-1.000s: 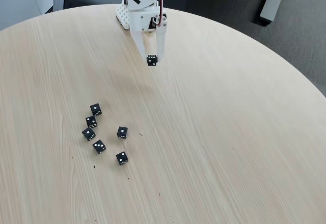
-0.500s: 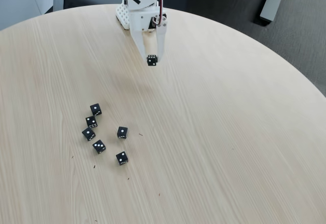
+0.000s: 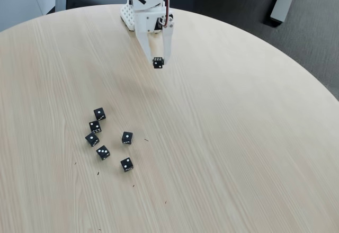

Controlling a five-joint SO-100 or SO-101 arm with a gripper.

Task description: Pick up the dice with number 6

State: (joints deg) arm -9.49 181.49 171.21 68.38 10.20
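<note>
In the fixed view the white arm reaches down from the top middle. Its gripper (image 3: 158,61) is shut on a tiny black die with many white pips, the dice with number 6 (image 3: 158,62), which sits pinched between the two white fingertips. The die hangs above the pale wooden table (image 3: 238,137), and a soft shadow lies on the wood to its lower left.
Several like black dice (image 3: 108,139) showing few pips lie in a loose cluster at the lower left of the round table. The arm's white base (image 3: 127,17) stands at the far table edge. Dark carpet lies beyond the table at the right.
</note>
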